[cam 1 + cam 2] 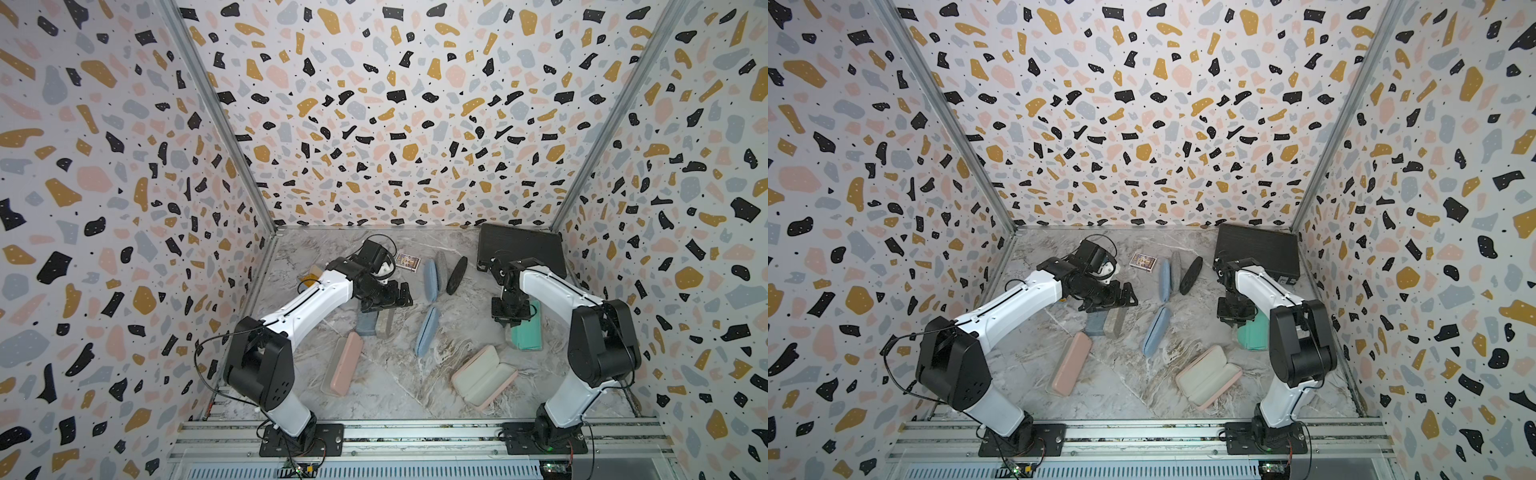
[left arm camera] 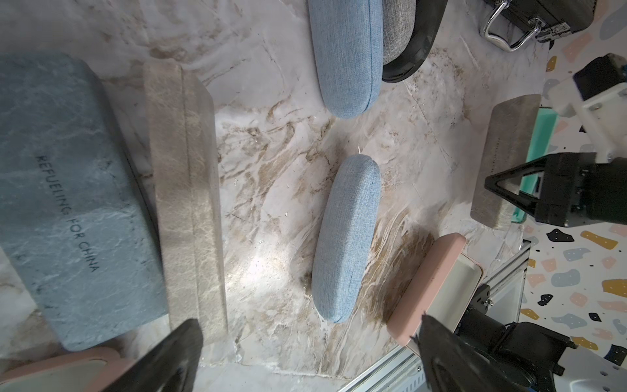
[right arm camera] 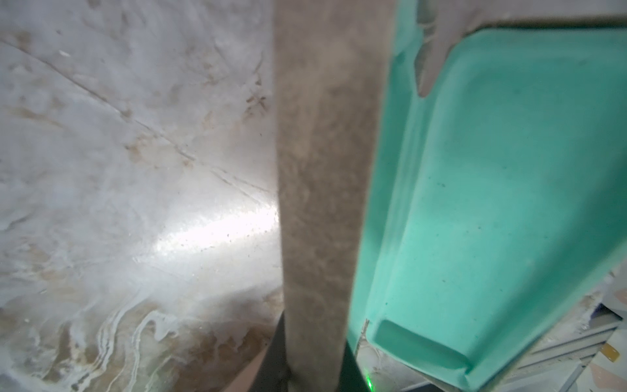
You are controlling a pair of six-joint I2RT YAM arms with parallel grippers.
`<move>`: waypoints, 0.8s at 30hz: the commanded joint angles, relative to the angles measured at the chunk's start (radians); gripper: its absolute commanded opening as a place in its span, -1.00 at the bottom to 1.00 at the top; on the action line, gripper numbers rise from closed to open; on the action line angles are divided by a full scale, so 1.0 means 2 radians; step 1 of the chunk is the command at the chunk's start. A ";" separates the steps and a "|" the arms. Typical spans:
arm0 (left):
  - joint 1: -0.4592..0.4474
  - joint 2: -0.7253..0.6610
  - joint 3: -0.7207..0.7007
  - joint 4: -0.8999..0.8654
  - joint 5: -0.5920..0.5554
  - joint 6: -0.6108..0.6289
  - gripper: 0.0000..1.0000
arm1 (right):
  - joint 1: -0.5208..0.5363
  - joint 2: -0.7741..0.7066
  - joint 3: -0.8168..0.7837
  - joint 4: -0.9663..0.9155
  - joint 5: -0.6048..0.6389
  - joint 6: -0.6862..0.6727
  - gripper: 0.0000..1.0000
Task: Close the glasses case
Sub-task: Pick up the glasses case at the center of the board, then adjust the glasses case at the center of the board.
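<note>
Clamping the raised grey-brown marbled lid [image 3: 322, 169] of the open glasses case [image 1: 528, 337], the right claw [image 1: 512, 322] has its dark fingers [image 3: 273, 366] drawn together against the two faces of that thin panel. In the right wrist view the panel runs straight out from between them. The case's mint-green lined tray [image 3: 492, 203] lies open just beside this claw, meeting the lid along one long edge. The whole case sits on the grey marble-patterned surface [image 1: 395, 399] directly beneath the claw. The left claw [image 1: 390, 298] hangs with its fingers spread wide apart and nothing between them, well apart from the glasses case. Right under it lies a blue-grey marbled rectangular case with printed lettering [image 2: 78, 203]. A beige marbled slab [image 2: 186, 203] touches that case's long side. Out in front of the left claw, a long light-blue fabric case [image 2: 349, 237] lies closed on the surface, clear of both pieces. A second light-blue fabric case [image 2: 349, 54] lies farther out from that claw, pressed against a grey fabric case [image 2: 398, 30]. An open pink hard case with a cream lining [image 1: 484, 378] lies behind the right claw, towards that arm's base and apart from the glasses case.
</note>
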 commanded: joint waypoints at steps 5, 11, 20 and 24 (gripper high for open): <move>0.002 -0.021 -0.017 0.009 -0.005 0.000 0.98 | -0.002 -0.062 0.044 -0.065 0.008 0.012 -0.97; 0.003 -0.033 -0.023 0.013 -0.009 -0.005 0.98 | 0.000 -0.087 0.078 -0.090 -0.009 0.016 -0.97; 0.004 -0.053 -0.033 0.016 -0.022 -0.018 0.98 | 0.068 -0.072 0.133 -0.098 -0.024 0.035 -0.99; 0.006 -0.066 -0.041 0.020 -0.030 -0.025 0.98 | 0.101 -0.050 0.144 -0.091 -0.027 0.047 -1.00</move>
